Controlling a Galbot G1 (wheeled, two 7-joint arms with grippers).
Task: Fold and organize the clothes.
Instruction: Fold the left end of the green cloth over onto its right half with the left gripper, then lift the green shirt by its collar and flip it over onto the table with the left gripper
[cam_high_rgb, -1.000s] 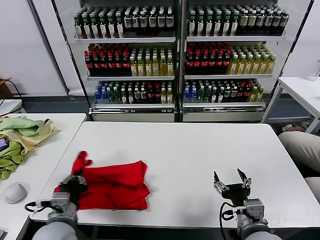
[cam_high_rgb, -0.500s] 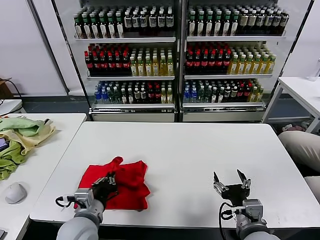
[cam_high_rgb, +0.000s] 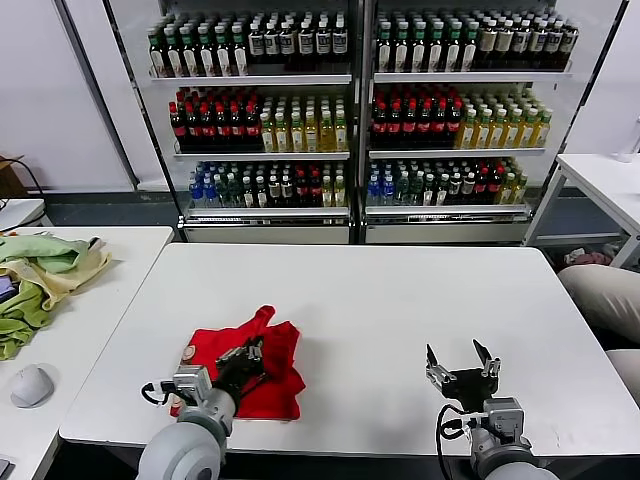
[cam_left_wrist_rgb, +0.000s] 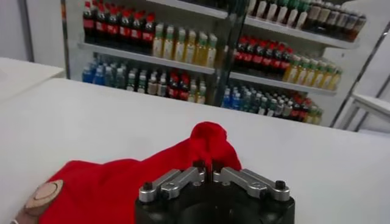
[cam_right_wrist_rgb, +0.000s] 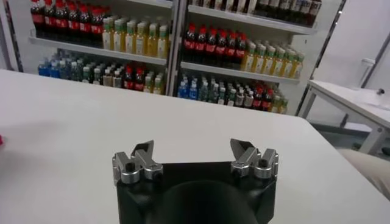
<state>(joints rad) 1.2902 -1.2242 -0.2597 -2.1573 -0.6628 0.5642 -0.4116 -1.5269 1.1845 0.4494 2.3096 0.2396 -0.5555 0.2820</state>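
White counter under the end effectors, shelves of drink bottles far beyond them, green and yellow cloths and a mouse off to the left

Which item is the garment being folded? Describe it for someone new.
On the white table facing the drink coolers, near its front-left edge, lies a bunched bright red T-shirt. The left gripper pinches a fold of it. The only other fabrics, pale green and yellowish cloths, sit on the side table.

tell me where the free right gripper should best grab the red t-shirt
Probably the loose near-right corner of the red T-shirt, approached from the right: the left gripper is shut on the raised fold mid-shirt, and the open right gripper sits over bare table on that side.
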